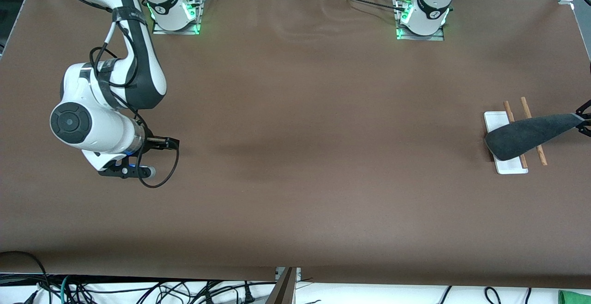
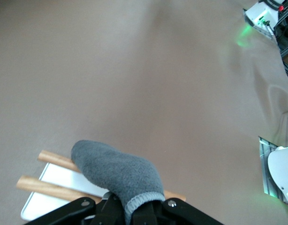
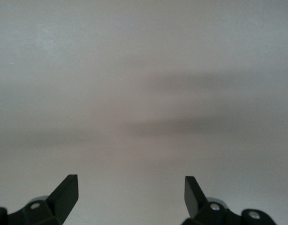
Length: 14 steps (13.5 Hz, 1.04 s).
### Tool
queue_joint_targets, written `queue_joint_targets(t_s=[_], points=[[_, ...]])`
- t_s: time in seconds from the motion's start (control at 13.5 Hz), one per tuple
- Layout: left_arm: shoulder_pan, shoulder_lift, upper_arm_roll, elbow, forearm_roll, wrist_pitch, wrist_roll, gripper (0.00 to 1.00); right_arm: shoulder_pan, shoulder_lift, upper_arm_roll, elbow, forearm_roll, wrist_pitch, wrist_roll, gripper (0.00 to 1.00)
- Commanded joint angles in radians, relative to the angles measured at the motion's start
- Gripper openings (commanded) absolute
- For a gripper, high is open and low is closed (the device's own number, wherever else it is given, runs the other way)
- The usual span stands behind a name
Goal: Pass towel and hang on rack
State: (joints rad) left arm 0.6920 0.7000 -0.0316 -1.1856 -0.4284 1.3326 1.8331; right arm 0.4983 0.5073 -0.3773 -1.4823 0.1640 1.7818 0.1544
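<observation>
From the front, the brown bench [image 1: 295, 156] is bare but for the rack [image 1: 508, 167] at my left arm's end; the towel [image 1: 526, 135] drapes across its rods. My left wrist view shows my left gripper [image 2: 134, 211] pinching the towel's edge, so letting go remains. My right gripper [image 3: 131, 191] is moving, spread wide, empty.
</observation>
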Motion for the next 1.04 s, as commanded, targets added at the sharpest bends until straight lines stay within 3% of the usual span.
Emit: queue_joint_targets(t_s=[0.0, 0.37, 0.44, 0.52, 0.59, 0.74, 0.96], points=[[0.020, 0.022, -0.005, 0.023, 0.043, 0.023, 0.029, 0.00, -0.024, -0.029, 0.003, -0.027, -0.009, -0.010, -0.042, 1.00], [0.052, 0.052, -0.004, 0.018, 0.063, 0.103, 0.069, 0.00, -0.026, -0.061, -0.003, -0.036, -0.063, -0.033, -0.047, 1.00], [0.052, 0.056, -0.004, 0.015, 0.066, 0.115, 0.069, 0.08, -0.026, -0.081, 0.001, -0.055, -0.067, -0.032, -0.047, 1.00], [0.052, 0.059, -0.005, 0.015, 0.071, 0.117, 0.063, 0.88, -0.040, -0.108, 0.011, -0.084, -0.075, -0.030, -0.047, 1.00], [0.054, 0.058, -0.005, 0.015, 0.069, 0.115, 0.067, 1.00, -0.075, -0.140, 0.047, -0.107, -0.093, -0.028, -0.047, 1.00], [0.054, 0.059, -0.005, 0.015, 0.068, 0.115, 0.069, 1.00, -0.170, -0.223, 0.157, -0.183, -0.167, -0.016, -0.038, 1.00], [0.055, 0.058, -0.005, 0.017, 0.068, 0.115, 0.064, 1.00, -0.309, -0.360, 0.283, -0.268, -0.170, -0.013, -0.045, 1.00]])
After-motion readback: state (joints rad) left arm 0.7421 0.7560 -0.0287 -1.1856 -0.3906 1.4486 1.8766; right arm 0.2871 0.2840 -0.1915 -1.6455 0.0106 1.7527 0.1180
